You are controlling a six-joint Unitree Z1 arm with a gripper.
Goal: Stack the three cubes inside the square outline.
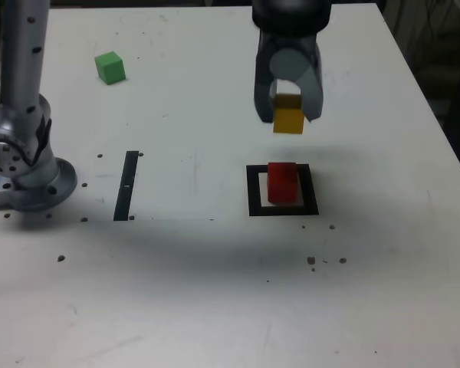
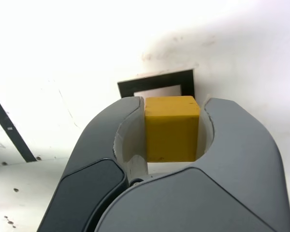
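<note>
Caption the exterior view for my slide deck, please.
Gripper carries yellow cube above red cube in square outline.

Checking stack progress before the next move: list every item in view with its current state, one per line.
gripper: shut on the yellow cube, held above the table
yellow cube: gripped, in the air, above the red cube
red cube: resting inside the square outline
square outline: holds only the red cube
green cube: loose on the table, far from the outline

one cube [image 1: 282, 182] inside the square outline [image 1: 254, 192]
</note>
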